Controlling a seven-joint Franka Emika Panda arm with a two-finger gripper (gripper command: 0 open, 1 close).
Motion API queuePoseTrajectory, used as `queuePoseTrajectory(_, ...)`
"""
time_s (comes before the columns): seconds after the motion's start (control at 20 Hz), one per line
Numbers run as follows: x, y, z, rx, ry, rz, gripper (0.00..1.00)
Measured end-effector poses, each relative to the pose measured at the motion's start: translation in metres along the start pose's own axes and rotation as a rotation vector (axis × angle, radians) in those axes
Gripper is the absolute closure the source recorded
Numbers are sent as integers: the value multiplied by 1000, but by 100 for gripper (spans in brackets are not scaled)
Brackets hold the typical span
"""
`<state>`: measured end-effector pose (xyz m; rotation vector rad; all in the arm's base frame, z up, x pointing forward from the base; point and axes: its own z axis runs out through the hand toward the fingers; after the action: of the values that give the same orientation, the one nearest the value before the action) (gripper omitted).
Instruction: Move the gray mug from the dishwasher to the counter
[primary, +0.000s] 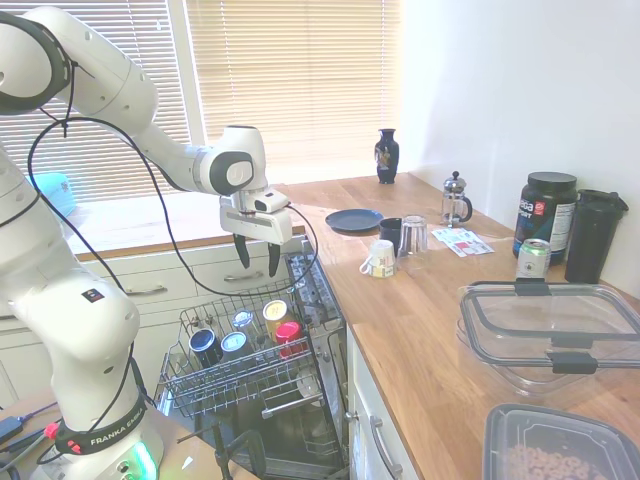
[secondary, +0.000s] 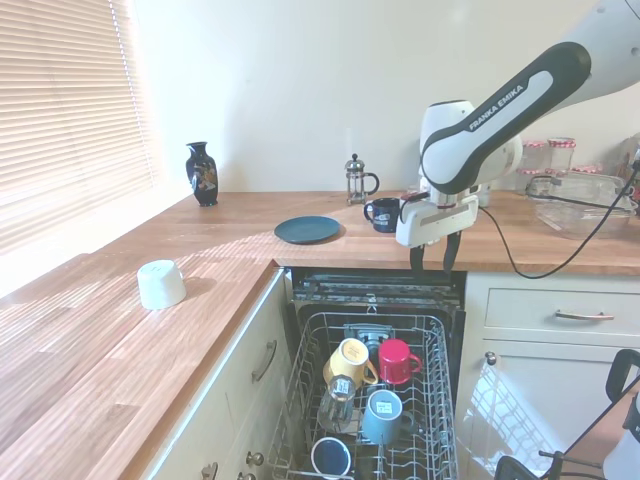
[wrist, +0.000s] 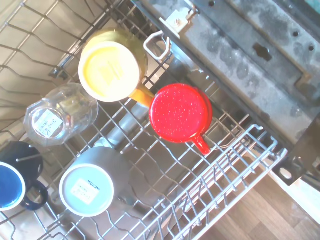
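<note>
Above rack, gripper apparently parted, empty

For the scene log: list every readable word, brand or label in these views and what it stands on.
"FRANKA EMIKA": on the arm's dark forearm band, second exterior view.
"FRANKA EMIKA", partly legible: on the black ring at the arm's base, first exterior view.
Black tub's label: too blurred.
Green can: unreadable.
Card on the counter: too small.
Stickers on the gray mug and glass: blurred.

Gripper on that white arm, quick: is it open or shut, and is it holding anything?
Gripper: open and empty, hanging above the dishwasher rack; the gray mug sits in the rack.
</note>
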<state>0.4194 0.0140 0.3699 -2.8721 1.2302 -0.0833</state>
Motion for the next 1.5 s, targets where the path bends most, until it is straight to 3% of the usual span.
queuePoseTrajectory(0.25,1,-4,3,-12,-11,-6,0)
queuePoseTrajectory(0.5,-15,-22,27,-28,-47,-74,0)
queuePoseTrajectory(1.0,-64,-28,147,-33,-50,-285,0)
queuePoseTrajectory(1.5,-82,-24,208,-111,-105,-443,0)
